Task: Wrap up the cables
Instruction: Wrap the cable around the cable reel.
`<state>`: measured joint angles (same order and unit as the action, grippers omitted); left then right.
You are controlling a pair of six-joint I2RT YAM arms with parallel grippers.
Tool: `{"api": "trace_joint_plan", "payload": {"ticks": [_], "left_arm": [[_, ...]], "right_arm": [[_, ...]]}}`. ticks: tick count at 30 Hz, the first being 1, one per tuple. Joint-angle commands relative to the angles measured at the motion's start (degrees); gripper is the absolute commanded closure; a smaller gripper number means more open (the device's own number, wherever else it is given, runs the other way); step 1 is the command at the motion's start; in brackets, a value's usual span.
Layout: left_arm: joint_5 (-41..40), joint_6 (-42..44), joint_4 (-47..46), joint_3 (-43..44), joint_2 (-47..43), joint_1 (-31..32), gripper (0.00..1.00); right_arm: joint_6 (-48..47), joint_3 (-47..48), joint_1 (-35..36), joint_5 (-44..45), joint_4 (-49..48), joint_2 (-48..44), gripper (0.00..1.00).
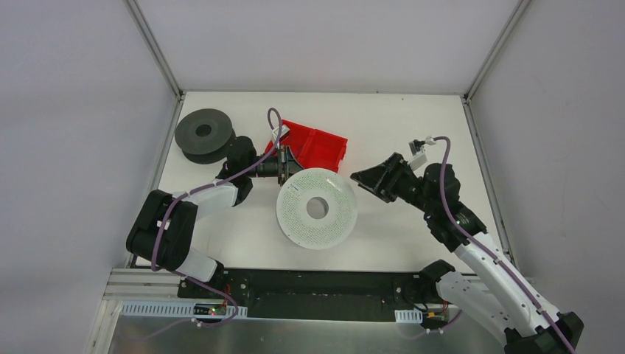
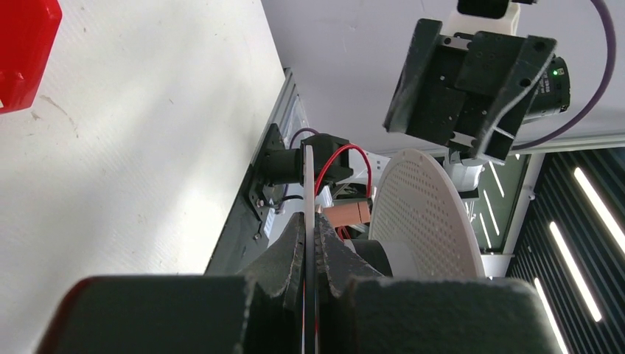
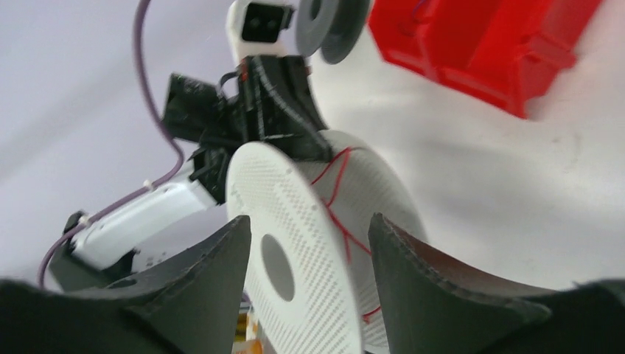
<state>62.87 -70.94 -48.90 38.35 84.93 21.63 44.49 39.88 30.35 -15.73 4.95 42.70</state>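
Observation:
A white perforated spool [image 1: 317, 209] is held up lying flat, off the table. My left gripper [image 1: 284, 167] is shut on the rim of one of its flanges; in the left wrist view the fingers [image 2: 310, 221] pinch the thin flange edge [image 2: 309, 177], with the other flange [image 2: 424, 214] to the right. Thin red cables [image 3: 335, 199] lie loose and curly across the spool's core between the flanges [image 3: 295, 243]. My right gripper [image 1: 362, 178] is open and empty, just right of the spool; its jaws [image 3: 309, 228] frame the near flange without touching it.
A red bin [image 1: 313, 144] stands behind the spool, also in the right wrist view [image 3: 486, 44]. A dark grey spool [image 1: 205, 134] sits at the back left. The black base rail [image 1: 317, 284] runs along the near edge.

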Motion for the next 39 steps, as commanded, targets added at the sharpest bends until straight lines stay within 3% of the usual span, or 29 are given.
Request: {"api": "trace_joint_plan", "payload": {"ticks": [1,15,24,29,36,39], "left_arm": [[1.1,1.9,0.3,1.6,-3.0,-0.8,1.0],[1.6,5.2,5.2,2.4,-4.4,-0.9,1.0],[1.2,7.4,6.9,2.6,-3.3,-1.0,1.0],[0.7,6.0,4.6,1.3,-3.0,-0.9,1.0],[1.0,3.1,0.9,0.1,-2.6,-0.9,1.0],[1.2,0.2,-3.1,-0.4,-1.7,-0.9,1.0]], "right_arm": [[2.1,-1.9,-0.1,-12.4,-9.0,-0.5,0.37],[-2.8,-1.2,-0.2,-9.6,0.2,-0.2,0.37],[6.1,-10.8,0.4,-20.7,-20.8,4.3,0.46],[7.2,-11.7,0.4,-21.5,-23.8,6.1,0.5],[14.7,-16.0,0.4,-22.6,-37.0,8.3,0.7],[15.6,-17.0,0.4,-23.0,-39.8,8.9,0.84]]}}
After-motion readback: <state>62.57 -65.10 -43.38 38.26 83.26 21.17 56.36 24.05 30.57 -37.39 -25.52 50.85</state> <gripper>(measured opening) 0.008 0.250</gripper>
